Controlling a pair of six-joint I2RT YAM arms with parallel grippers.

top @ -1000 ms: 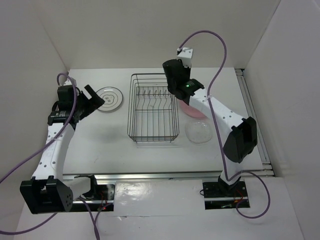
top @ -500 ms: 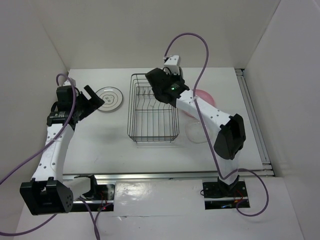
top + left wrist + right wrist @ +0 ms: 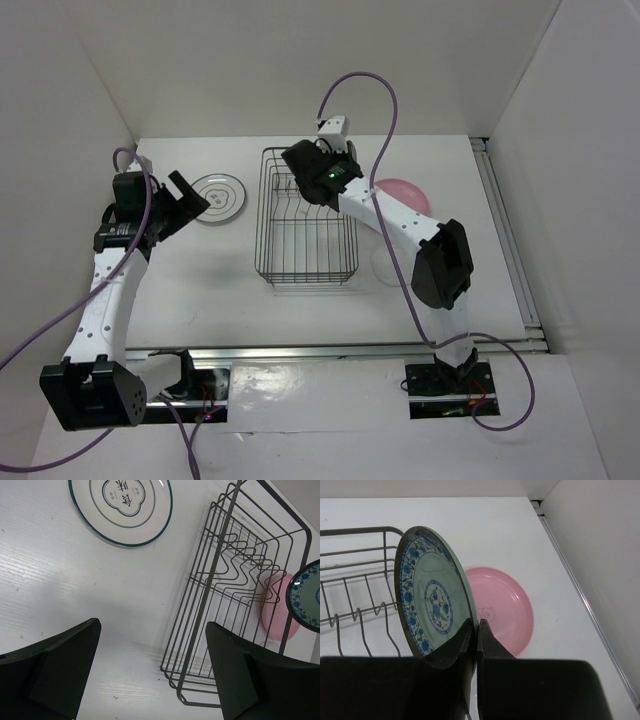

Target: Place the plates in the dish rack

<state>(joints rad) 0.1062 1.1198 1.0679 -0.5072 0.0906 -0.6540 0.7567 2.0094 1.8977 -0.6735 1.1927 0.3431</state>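
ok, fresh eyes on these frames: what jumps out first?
The teal plate, pinched on edge in the right hand at the far end of the rack. Next, the pink plate lying flat on the table to the rack's right. On the other side, the white plate sits flat just beyond the open left hand.

The overhead camera looks down from high behind the near edge, taking in the whole table [image 3: 200, 290]. The left wrist camera sits low over the tabletop, facing the rack [image 3: 235, 590]. The right wrist camera looks along its fingers [image 3: 490, 647], tight on the teal plate [image 3: 432, 600]. All three share the rack and pink plate [image 3: 505, 610].
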